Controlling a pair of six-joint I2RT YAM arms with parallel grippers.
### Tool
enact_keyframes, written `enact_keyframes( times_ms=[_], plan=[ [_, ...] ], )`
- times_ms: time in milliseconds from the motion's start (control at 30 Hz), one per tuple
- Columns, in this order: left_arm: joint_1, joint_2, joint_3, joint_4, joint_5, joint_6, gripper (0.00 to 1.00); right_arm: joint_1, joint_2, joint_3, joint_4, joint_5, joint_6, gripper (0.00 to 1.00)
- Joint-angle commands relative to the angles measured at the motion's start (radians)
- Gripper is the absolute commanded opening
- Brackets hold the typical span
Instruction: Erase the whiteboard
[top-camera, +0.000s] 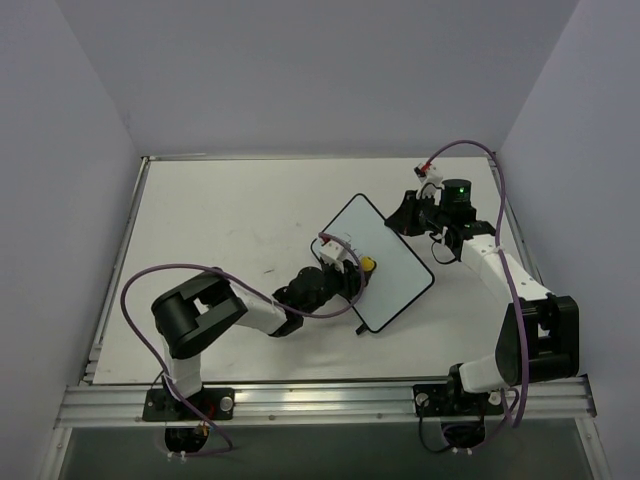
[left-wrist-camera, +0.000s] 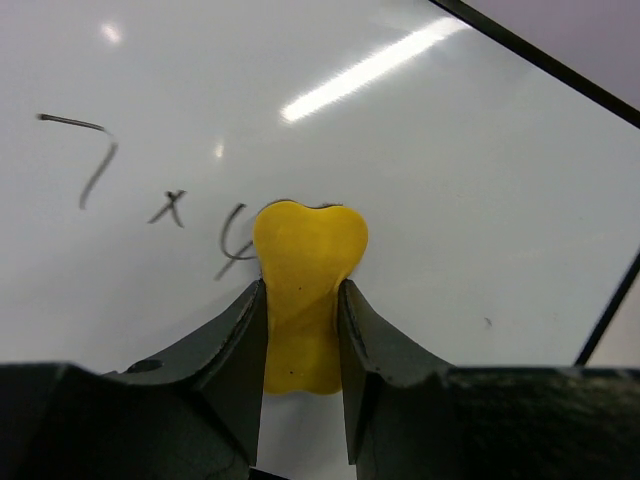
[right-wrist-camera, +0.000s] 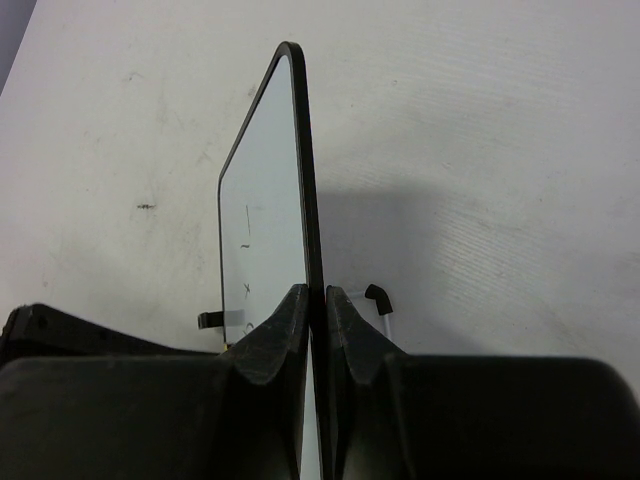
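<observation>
Whiteboard is held tilted mid-frame over the worktop, with both claws gripping.
Left claw clenched on yellow eraser, which is against the board; the left wrist view shows the handwriting best. Right claw pinches the board's edge, clearest in the right wrist view.

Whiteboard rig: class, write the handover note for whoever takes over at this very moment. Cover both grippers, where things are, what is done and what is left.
Left gripper: shut on the yellow eraser, whose tip is against the whiteboard.
Right gripper: shut on the board's frame edge, holding it.
Done: board gripped, eraser gripped and brought to the board's face.
Left: dark marks show just to the left of the eraser in the left wrist view and need wiping. How much has been wiped already cannot be told.
</observation>
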Motion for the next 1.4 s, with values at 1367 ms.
enact_keyframes(
  times_ms=[1367],
  plan=[
    [0.302,0.014,0.266,-0.34,0.163,0.096,0.02,0.043,-0.043,0.013,0.01,-0.083,0.013,0.0]
  ],
)
